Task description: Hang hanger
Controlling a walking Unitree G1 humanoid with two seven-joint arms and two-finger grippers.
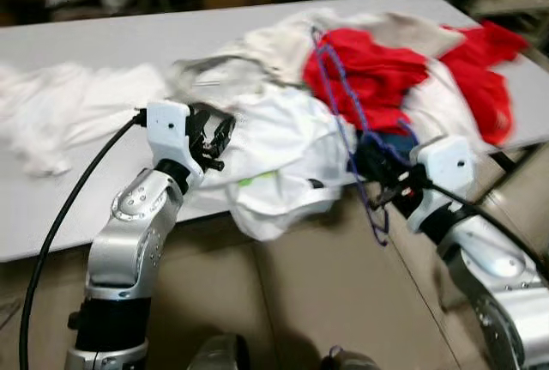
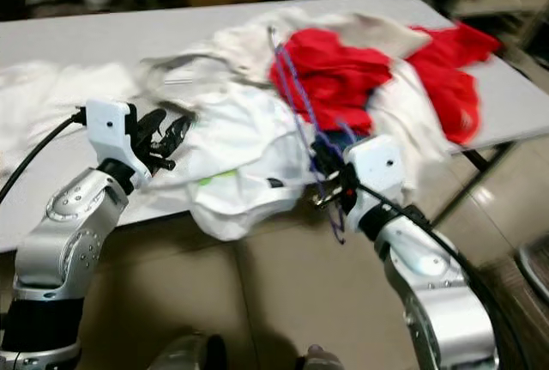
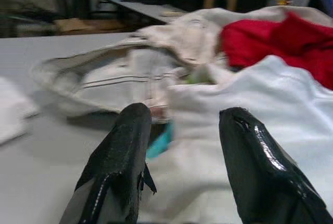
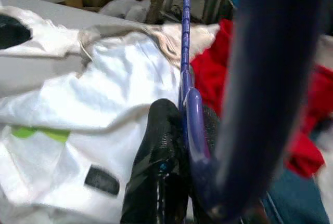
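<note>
A thin blue hanger (image 1: pixel 343 121) stretches from the red clothes (image 1: pixel 364 74) on the table down past the table's front edge. My right gripper (image 1: pixel 377 174) is shut on the blue hanger near its lower end; in the right wrist view the hanger's bar (image 4: pixel 186 78) runs between the black fingers (image 4: pixel 161 156). My left gripper (image 1: pixel 214 140) stands open over the edge of a white shirt (image 1: pixel 279 160), with nothing between its fingers (image 3: pixel 125 151).
A pile of white, cream and red clothes covers the grey table (image 1: pixel 94 44). More white cloth (image 1: pixel 51 104) lies at the left. A table leg (image 1: pixel 506 160) stands at the right. Tan floor (image 1: pixel 326 293) lies below me.
</note>
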